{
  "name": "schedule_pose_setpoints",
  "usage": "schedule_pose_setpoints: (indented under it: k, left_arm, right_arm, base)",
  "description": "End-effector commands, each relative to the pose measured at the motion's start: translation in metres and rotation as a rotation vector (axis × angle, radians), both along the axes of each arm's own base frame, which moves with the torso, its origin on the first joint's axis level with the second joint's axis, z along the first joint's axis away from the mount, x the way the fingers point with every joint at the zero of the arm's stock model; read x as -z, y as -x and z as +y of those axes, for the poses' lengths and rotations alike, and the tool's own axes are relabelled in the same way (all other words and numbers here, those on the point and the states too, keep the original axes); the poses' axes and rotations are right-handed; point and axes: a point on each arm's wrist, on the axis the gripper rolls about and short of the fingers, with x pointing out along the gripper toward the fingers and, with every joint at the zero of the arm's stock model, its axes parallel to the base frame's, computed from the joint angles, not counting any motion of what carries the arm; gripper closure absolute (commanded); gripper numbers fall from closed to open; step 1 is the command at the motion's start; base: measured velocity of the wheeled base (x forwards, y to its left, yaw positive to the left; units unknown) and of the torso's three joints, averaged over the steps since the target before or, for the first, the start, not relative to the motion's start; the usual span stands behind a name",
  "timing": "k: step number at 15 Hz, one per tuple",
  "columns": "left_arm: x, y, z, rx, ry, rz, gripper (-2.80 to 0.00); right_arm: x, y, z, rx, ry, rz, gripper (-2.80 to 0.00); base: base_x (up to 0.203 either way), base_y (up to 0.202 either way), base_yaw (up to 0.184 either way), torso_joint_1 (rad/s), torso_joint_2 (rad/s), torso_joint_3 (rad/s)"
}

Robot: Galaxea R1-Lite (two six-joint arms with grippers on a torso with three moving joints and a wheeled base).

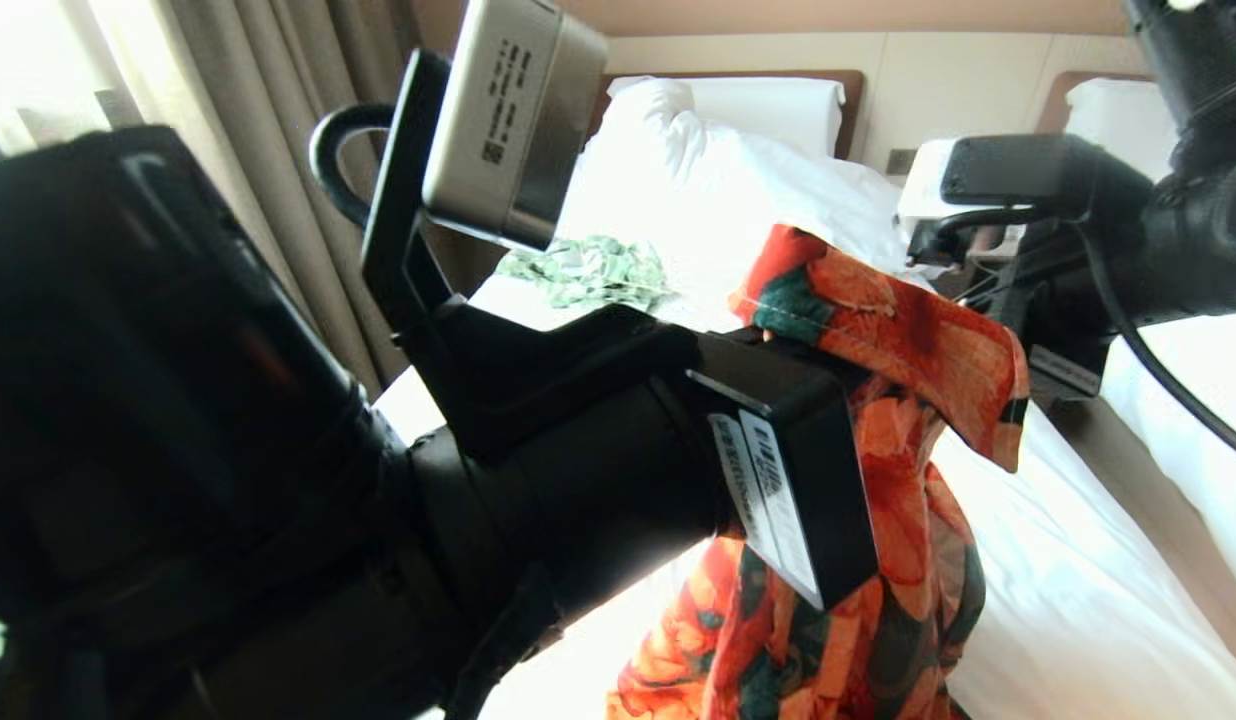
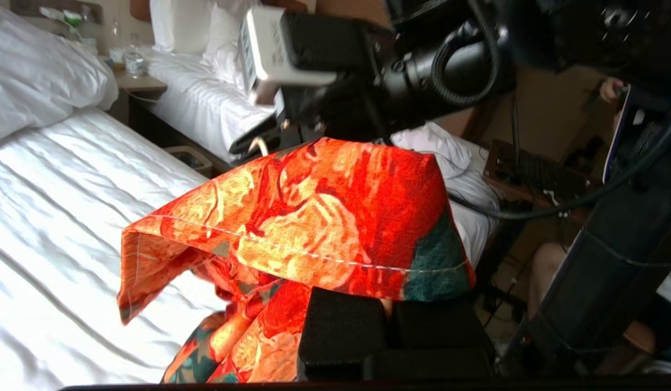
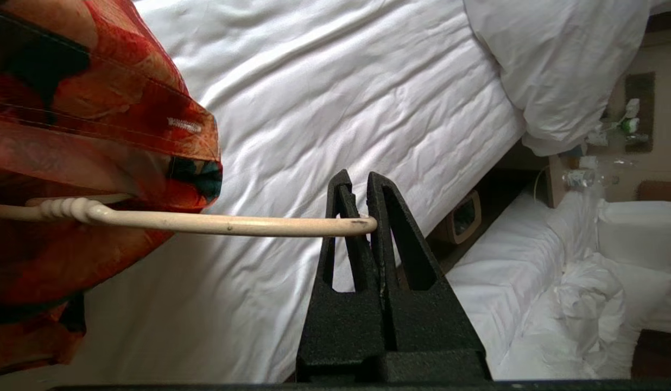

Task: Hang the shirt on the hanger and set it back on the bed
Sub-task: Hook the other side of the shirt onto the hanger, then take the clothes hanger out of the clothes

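The orange-flowered shirt (image 1: 898, 330) hangs in the air over the white bed (image 1: 1058, 560), draped from its top edge. My left gripper (image 2: 390, 312) is shut on a fold of the shirt (image 2: 324, 206), and the cloth spills over its fingertips. My right gripper (image 3: 360, 217) is shut on the curved end of the cream hanger (image 3: 205, 221). The hanger's neck runs from the jaws into the shirt (image 3: 96, 125), and the rest of the hanger is hidden inside the cloth. The left arm fills the near left of the head view; the right arm reaches in from the upper right.
A pale green-and-white shirt (image 1: 588, 270) lies on the bed near the bunched duvet (image 1: 738, 170). A second white bed (image 1: 1188, 400) stands to the right across a narrow dark gap. A nightstand (image 2: 140, 84) sits between the beds. Curtains (image 1: 258, 130) hang at the left.
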Motion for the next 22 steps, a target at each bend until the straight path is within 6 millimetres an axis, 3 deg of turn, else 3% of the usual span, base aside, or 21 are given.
schedule_pose_setpoints:
  k: [1,4,10,12,17,19,22]
  left_arm:
    - [-0.001,0.0,0.001,0.011,-0.007,-0.001,0.0]
    - [-0.001,0.0,0.004,0.001,-0.039,-0.03,0.0]
    - [-0.002,0.016,0.038,0.031,-0.163,-0.081,0.0]
    - [0.006,0.02,0.043,0.07,-0.267,-0.125,0.0]
    - [0.006,0.029,0.031,0.116,-0.37,-0.158,0.0]
    - [-0.002,0.033,0.017,0.14,-0.404,-0.154,0.0]
    - [0.006,0.03,-0.008,0.16,-0.472,-0.149,0.0]
  right_arm:
    - [-0.018,0.015,-0.012,0.006,-0.009,-0.056,0.0]
    - [-0.033,0.027,-0.022,0.023,0.003,-0.082,0.0]
    - [-0.056,0.043,-0.04,0.051,0.039,-0.178,0.0]
    - [-0.059,0.043,-0.046,0.079,0.041,-0.194,0.0]
    - [-0.058,0.039,-0.05,0.107,0.049,-0.192,0.0]
    - [-0.054,0.033,-0.048,0.121,0.058,-0.178,0.0]
    - [-0.054,0.033,-0.048,0.127,0.06,-0.177,0.0]
  base:
    - [0.0,0.0,0.0,0.0,0.0,0.0]
    - [0.0,0.0,0.0,0.0,0.0,0.0]
    - [0.0,0.0,0.0,0.0,0.0,0.0]
    - [0.0,0.0,0.0,0.0,0.0,0.0]
    - [0.0,0.0,0.0,0.0,0.0,0.0]
    - [0.0,0.0,0.0,0.0,0.0,0.0]
    - [0.0,0.0,0.0,0.0,0.0,0.0]
